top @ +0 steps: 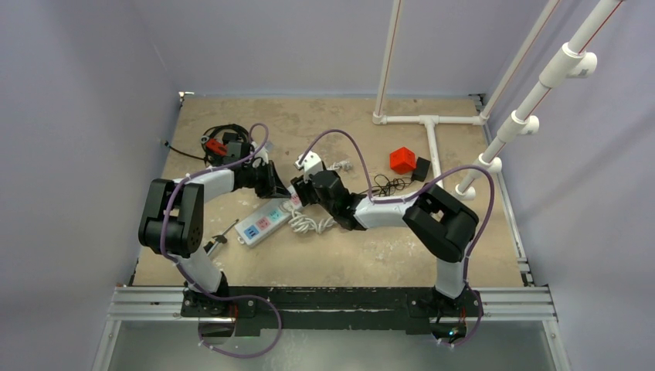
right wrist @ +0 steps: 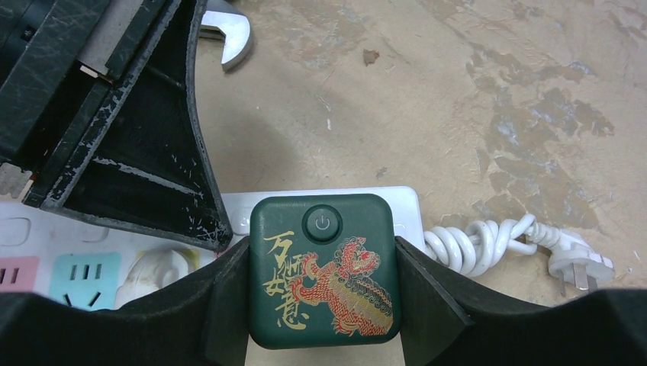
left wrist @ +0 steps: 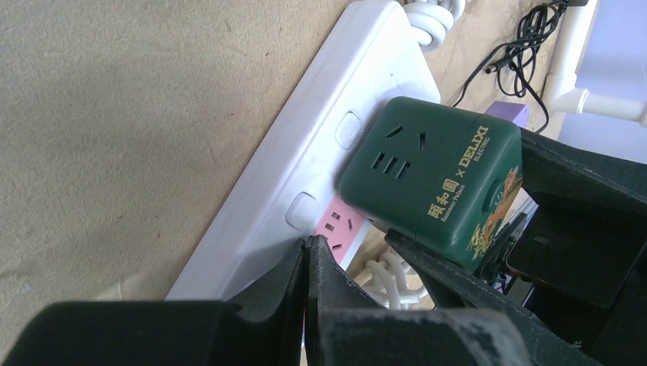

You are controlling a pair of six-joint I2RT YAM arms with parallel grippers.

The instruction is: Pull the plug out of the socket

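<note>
The socket (top: 261, 224) is a long white power strip lying aslant between the two arms. A dark green cube plug (right wrist: 322, 271) with a power button and a red-gold lion print stands over the strip's (right wrist: 400, 204) cord end. My right gripper (right wrist: 322, 284) is shut on it, one black finger on each side. In the left wrist view the plug (left wrist: 435, 179) sits tilted above the strip (left wrist: 305, 145); I cannot tell whether its pins are still in. My left gripper (left wrist: 307, 241) is shut and empty, its tips resting on the strip beside a pink outlet (left wrist: 341, 223).
The strip's coiled white cord (right wrist: 477, 245) ends in a loose plug (right wrist: 580, 267) on the table. A wrench (right wrist: 229, 38) lies beyond the strip. A red block (top: 402, 160), a black cube (top: 421, 168), tangled black cables (top: 386, 184) and white pipes (top: 429, 124) lie behind.
</note>
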